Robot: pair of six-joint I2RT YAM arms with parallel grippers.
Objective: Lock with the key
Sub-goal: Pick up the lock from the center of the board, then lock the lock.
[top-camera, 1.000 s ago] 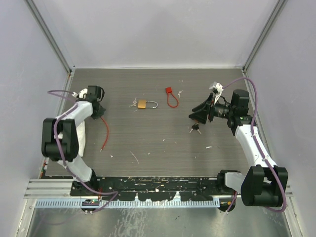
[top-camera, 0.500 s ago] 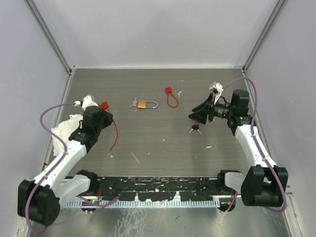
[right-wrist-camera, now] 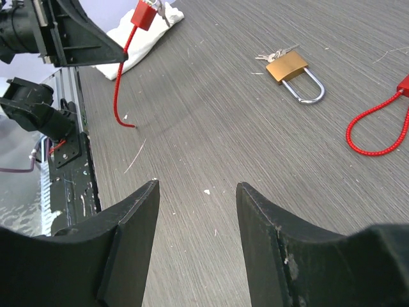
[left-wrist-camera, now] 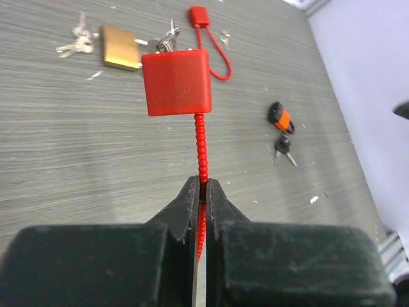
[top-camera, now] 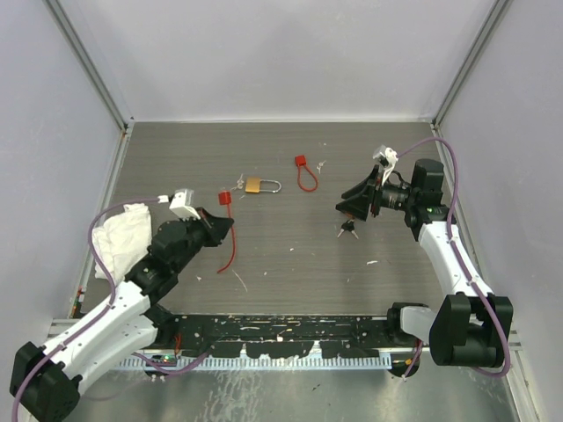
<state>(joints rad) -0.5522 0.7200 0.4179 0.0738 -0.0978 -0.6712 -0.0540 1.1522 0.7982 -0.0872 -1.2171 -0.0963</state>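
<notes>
Shut left jaws pinch red beaded cable lock (left-wrist-camera: 176,82) just left of brass padlock (top-camera: 259,185). The right jaws are half open and empty, near small dark-headed keys (top-camera: 347,230) lying right of padlock. Dangling lock may swing, so key misses keyhole.

Worktop (top-camera: 299,272): dark grey wood-grain board, scuffed, with white flecks scattered across it.

- 11 o'clock from centre: brass padlock with silver shackle (top-camera: 262,185), lying flat, shackle pointing to 3 o'clock. Small silver keys (top-camera: 237,185) just beside its body, on the 9 o'clock side.
- 12–1 o'clock: looped red cable lock with square red body (top-camera: 300,160).
- 3 o'clock: small bunch of dark-headed keys with thin silver blades (top-camera: 347,229). Small orange-and-black padlock (left-wrist-camera: 280,117) just beside them.
- 9 o'clock, near the edge: crumpled white cloth (top-camera: 119,236).
</notes>
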